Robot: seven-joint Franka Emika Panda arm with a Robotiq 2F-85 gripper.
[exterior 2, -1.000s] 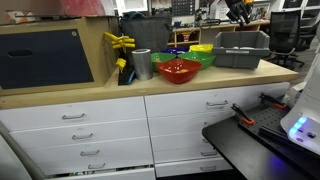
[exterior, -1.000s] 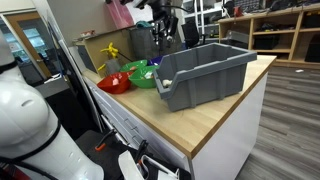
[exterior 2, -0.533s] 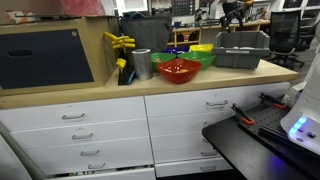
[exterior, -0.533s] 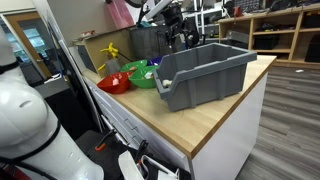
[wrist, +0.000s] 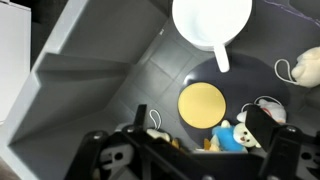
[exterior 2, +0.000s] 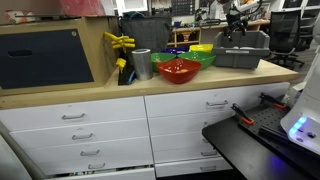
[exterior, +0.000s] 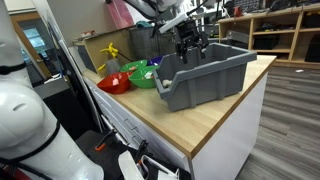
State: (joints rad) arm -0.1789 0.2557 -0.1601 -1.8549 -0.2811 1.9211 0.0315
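The gripper [exterior: 188, 50] hangs over the grey bin [exterior: 205, 80], right of centre in an exterior view; in another [exterior 2: 237, 30] it sits at the upper right above the bin [exterior 2: 243, 57]. In the wrist view the jaws stand apart at the bottom edge and hold nothing. Just above them in that frame, a yellow disc [wrist: 203, 104] lies flat on a dark round plate in the bin. A white cup [wrist: 212, 20] lies at the top, with small toys [wrist: 232, 138] at the lower right. The bin stands on the tabletop [exterior: 215, 115]. A green bowl [exterior: 143, 76] and a red bowl [exterior: 114, 83] are to its left.
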